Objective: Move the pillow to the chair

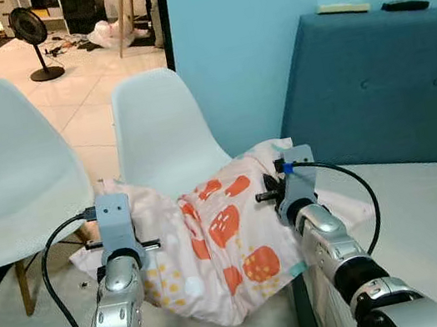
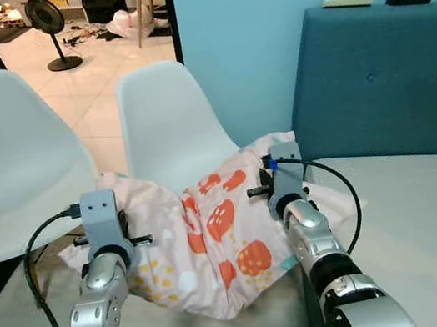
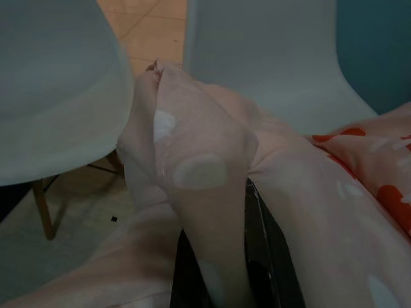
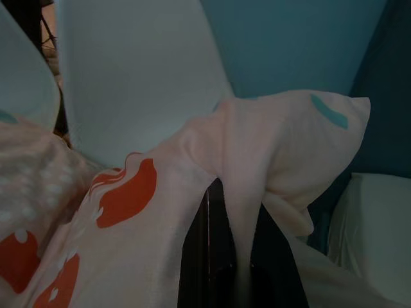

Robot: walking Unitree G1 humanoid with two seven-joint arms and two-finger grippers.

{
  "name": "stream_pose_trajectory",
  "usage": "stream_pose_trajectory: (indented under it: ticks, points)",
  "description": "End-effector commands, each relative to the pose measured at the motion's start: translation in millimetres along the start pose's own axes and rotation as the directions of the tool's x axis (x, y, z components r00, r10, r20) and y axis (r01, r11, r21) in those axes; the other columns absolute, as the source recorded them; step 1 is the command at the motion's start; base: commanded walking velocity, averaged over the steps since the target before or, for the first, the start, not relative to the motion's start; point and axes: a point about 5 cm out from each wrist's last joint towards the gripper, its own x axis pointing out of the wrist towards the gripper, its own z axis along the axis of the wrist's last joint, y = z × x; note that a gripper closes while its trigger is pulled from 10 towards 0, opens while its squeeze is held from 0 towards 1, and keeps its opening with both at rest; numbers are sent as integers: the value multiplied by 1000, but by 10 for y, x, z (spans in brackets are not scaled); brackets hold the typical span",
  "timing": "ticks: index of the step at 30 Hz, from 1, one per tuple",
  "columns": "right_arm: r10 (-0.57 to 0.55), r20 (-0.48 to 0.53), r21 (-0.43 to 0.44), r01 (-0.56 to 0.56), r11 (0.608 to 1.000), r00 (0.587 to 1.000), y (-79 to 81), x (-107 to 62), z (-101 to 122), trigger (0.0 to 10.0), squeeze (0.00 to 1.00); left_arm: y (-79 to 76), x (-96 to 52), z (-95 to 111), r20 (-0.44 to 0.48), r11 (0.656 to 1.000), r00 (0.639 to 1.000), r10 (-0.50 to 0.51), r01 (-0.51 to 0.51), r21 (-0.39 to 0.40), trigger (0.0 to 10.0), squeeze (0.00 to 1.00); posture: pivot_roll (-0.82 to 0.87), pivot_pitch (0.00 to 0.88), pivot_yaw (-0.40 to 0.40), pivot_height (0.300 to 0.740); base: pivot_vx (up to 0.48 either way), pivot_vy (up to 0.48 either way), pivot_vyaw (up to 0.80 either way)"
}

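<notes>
Left claw (image 3: 221,256) and right claw (image 4: 234,256) pinching pillow (image 1: 225,247) edges, before chair (image 1: 162,131)

My two arms are silver, built of ribbed metal segments with black bands near the elbows. Each wrist carries a grey box with a cross pin through it. A black cable loops from the left box (image 1: 114,218) down along the forearm; another arcs from the right box (image 1: 296,168), which has a small blue mark on top. The fingers (image 3: 257,256) look black, though the wrist views are dim.
</notes>
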Motion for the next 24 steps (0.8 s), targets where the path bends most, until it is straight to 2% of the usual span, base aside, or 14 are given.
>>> stream_pose_trajectory:
  ticks: [1,10,24]
  points:
    - [33,15,-24,-32,999,999,75,29,51,10000,0,-71,10,132,70,999,997,-33,33,-4,10000,0,-14,10,-86,720,371,0,0]
    - [18,6,-49,-17,999,1000,53,31,48,10000,0,-73,34,164,76,1000,997,-30,30,-4,10000,0,-14,11,-87,720,371,0,0]
    - [-25,1,-38,25,999,1000,4,0,-1,10000,0,-70,34,173,77,999,996,-42,41,13,10000,0,-8,13,-70,720,366,0,57]
